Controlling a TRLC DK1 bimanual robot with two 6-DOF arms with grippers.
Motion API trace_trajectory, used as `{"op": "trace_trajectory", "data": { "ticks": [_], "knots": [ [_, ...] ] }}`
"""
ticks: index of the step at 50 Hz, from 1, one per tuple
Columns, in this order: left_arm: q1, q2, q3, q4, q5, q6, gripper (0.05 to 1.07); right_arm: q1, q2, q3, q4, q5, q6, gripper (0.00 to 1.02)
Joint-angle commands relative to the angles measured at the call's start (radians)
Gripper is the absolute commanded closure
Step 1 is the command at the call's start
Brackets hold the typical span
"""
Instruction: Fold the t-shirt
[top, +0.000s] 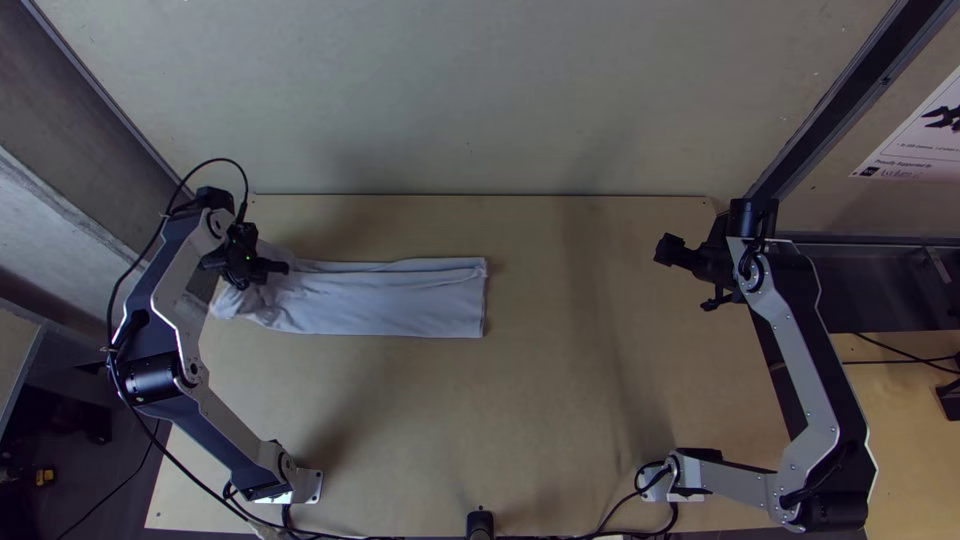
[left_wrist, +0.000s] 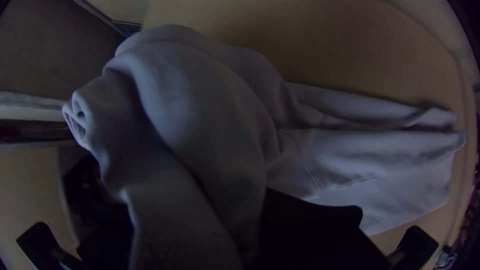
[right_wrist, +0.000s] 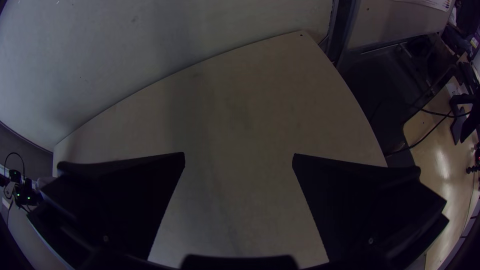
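Note:
The t-shirt (top: 400, 300) lies as a long narrow folded strip on the table's left part, its right end straight and its left end bunched. Over that bunched end is my left gripper (top: 262, 268). In the left wrist view, a thick rounded bulge of the t-shirt (left_wrist: 200, 105) rises in front of the left gripper (left_wrist: 200, 200), covering part of it, while the flatter length stretches away behind. My right gripper (top: 688, 278) is above the table's right side, away from the cloth. In the right wrist view, the right gripper (right_wrist: 239, 155) is open with bare wood between its fingers.
The wooden table (top: 560, 400) spreads between the two arms. A pale wall panel (top: 450, 100) borders its far edge. On the right, a dark metal frame post (top: 830, 100) stands by the table's far corner, with black cables (top: 900, 361) beyond the right arm.

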Motion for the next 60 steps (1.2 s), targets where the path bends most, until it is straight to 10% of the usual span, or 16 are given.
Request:
{"op": "trace_trajectory", "data": {
  "ticks": [1,20,60],
  "knots": [
    [-0.034,-0.078,0.052,-0.032,-0.093,0.091,1.05,-0.007,-0.025,-0.024,0.008,-0.003,0.017,0.04],
    [-0.339,-0.150,0.115,-0.125,-0.328,0.098,1.05,-0.010,-0.037,-0.021,0.008,-0.001,0.017,0.04],
    [-0.790,0.112,0.308,-0.340,-0.406,-0.225,1.05,-0.065,-0.085,-0.051,0.008,-0.003,0.013,0.04]
  ]
}}
